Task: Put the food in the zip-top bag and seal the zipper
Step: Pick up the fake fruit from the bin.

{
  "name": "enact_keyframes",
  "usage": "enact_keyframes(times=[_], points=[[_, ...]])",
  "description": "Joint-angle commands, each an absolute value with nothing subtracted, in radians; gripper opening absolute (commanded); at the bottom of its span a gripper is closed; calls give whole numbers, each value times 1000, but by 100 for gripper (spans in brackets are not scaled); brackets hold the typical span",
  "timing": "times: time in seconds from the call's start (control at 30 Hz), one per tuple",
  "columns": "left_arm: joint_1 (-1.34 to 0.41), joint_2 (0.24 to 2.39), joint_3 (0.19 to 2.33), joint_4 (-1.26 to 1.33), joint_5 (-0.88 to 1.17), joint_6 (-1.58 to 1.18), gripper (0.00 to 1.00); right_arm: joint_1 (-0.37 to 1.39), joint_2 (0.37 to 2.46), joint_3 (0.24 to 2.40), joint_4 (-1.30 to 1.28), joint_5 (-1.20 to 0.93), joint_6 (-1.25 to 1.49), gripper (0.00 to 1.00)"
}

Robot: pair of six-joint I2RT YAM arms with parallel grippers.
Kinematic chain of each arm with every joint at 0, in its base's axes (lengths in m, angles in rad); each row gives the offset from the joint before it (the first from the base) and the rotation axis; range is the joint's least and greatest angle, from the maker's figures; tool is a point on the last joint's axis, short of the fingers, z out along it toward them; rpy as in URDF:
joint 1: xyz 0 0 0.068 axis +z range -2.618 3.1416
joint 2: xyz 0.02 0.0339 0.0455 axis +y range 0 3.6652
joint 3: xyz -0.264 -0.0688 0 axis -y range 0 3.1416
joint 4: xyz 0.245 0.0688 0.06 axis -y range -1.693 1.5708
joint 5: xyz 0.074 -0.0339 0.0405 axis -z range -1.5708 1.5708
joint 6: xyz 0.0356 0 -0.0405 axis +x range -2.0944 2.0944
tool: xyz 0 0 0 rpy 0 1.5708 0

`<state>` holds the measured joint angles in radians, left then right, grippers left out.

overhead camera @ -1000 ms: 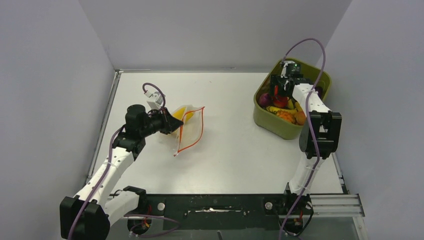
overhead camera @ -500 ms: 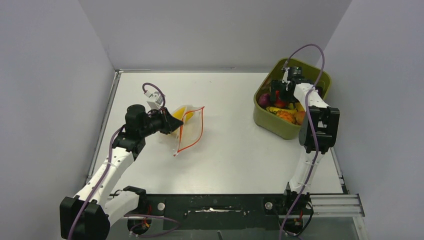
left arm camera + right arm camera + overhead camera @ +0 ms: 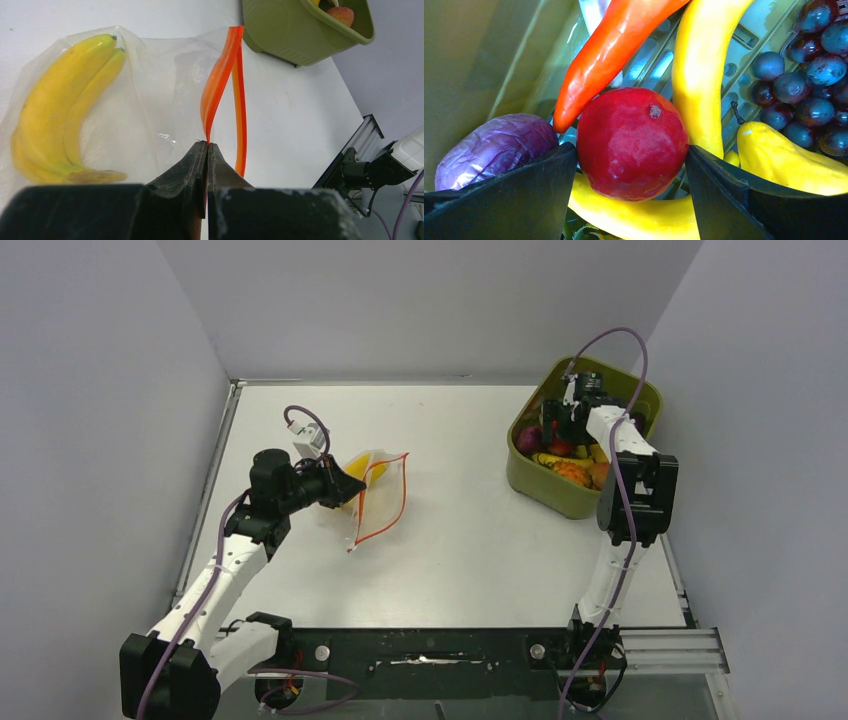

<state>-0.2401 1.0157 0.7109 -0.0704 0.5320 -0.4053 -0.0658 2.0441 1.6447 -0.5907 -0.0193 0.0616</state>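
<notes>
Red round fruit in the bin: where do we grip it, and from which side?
Take the red round fruit across its widest middle, at a slant from above, as the right gripper jaws flank it. It is a smooth ball, so off-centre grips may slip. The purple vegetable and banana crowd its sides.

Bag [image 3: 165, 90] was clear with an orange-red zipper [image 3: 219, 80]; the bananas [image 3: 55, 100] in it were yellow. Bin [image 3: 295, 35] was olive-green, holding a deep red round fruit [image 3: 631, 142], orange-red pepper [image 3: 609, 55], purple wrinkled vegetable [image 3: 494, 147], dark purple grapes [image 3: 791, 86] and yellow squash [image 3: 789, 155]. Table [image 3: 470, 540] was white.
</notes>
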Motion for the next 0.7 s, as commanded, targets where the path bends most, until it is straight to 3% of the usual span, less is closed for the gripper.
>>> enact_keyframes(times=[0.0,0.67], points=[[-235,1001,732,-33,537,-390,0,-63,1982,1651,-547,-12,73,75],[-233,980,731,-32,529,-390,0,-37,1809,1592,-497,72,142,70]])
